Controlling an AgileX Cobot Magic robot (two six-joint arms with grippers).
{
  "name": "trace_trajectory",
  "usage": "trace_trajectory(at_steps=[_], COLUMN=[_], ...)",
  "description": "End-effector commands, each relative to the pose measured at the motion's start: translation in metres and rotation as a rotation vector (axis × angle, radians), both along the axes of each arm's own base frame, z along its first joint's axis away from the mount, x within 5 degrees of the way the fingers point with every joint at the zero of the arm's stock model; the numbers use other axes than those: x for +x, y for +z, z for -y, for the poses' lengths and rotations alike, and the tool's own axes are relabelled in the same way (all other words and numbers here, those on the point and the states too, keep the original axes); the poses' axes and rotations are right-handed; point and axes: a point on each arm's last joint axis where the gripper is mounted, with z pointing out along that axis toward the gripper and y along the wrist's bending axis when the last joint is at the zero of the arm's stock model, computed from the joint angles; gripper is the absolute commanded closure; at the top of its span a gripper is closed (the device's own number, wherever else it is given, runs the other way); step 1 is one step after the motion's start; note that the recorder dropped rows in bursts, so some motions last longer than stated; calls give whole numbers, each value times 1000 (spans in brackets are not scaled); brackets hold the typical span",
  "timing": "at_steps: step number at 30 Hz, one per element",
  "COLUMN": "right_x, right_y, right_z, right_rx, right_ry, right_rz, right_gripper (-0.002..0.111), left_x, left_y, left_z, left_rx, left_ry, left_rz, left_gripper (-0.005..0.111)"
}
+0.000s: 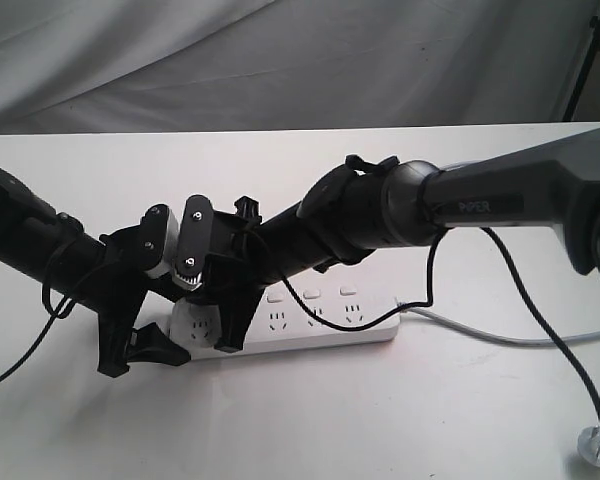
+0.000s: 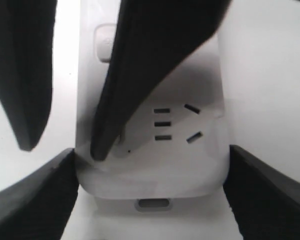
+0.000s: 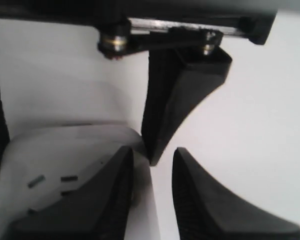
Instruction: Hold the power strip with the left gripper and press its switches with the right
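Observation:
The white power strip [image 1: 310, 322] lies on the table, its grey cord [image 1: 500, 337] trailing right. My left gripper [image 1: 143, 348] is shut on the strip's left end. In the left wrist view its fingers [image 2: 37, 200] press both sides of the power strip [image 2: 155, 170]. My right gripper [image 1: 223, 322] reaches across and stands open over that same end. One right fingertip [image 2: 104, 147] rests on the strip beside the end socket [image 2: 172, 122], hiding the switch there; the other finger [image 2: 25, 85] hangs off the edge. Three switches [image 1: 311, 293] show uncovered. The right wrist view shows my right gripper [image 3: 153, 152] straddling the strip's edge.
Both arms crowd the strip's left end, and the left finger [image 3: 177, 95] stands close to the right fingers. Black arm cables [image 1: 570, 360] loop over the table [image 1: 400, 420]. A small clear object [image 1: 595, 445] sits at the front right. A grey cloth [image 1: 280, 60] hangs behind.

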Motion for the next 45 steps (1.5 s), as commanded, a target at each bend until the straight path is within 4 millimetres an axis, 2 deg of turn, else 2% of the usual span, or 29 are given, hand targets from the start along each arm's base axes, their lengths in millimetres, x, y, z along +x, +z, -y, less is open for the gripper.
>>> trace_trajectory(at_steps=[1, 8, 18, 30, 34, 39, 45], right_x=[-13, -7, -4, -5, -1, 1, -2], right_y=[-33, -12, 2, 44, 54, 54, 51], right_z=[0, 2, 1, -1, 7, 30, 40], right_rx=[-75, -51, -6, 79, 90, 90, 80], right_ry=[75, 44, 8, -19, -32, -57, -75], right_rz=[-56, -3, 3, 50, 66, 35, 15], right_gripper=[81, 81, 81, 81, 81, 81, 81], left_x=[-2, -2, -2, -2, -2, -2, -2], left_y=[0, 0, 0, 0, 0, 0, 0], left_z=[1, 1, 1, 1, 1, 1, 1], left_rx=[-1, -1, -1, -1, -1, -1, -1], left_ry=[-12, -12, -12, -12, -12, -12, -12], left_rz=[-3, -3, -3, -3, -3, -3, -3], left_gripper=[52, 52, 52, 52, 52, 52, 52])
